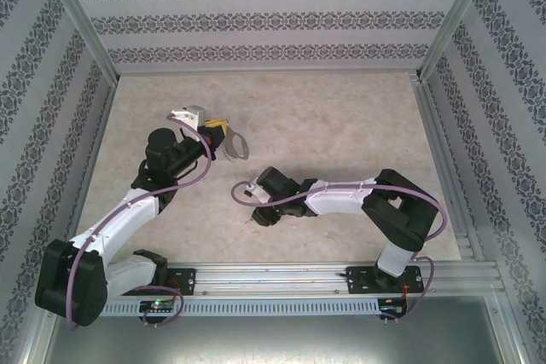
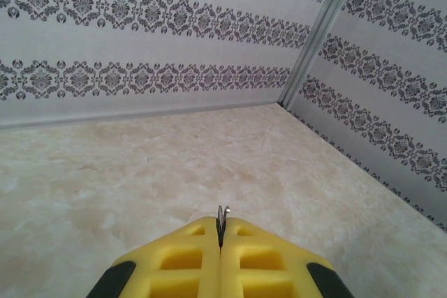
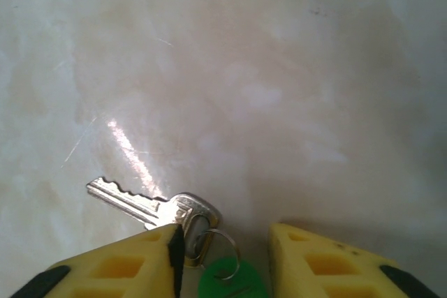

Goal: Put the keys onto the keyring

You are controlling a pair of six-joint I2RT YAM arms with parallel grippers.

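Keys (image 3: 157, 207) inside parted right pincer (image 3: 223, 236)

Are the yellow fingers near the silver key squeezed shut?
No, the right tool is open, with the green tag lying in the gap.

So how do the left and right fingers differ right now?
The left gripper has its fingers pressed together on a thin edge of the keyring; the right gripper has its fingers apart, with the keys between them on the table. The left faces across toward the walls, the right looks down at the table. Both have yellow fingers.
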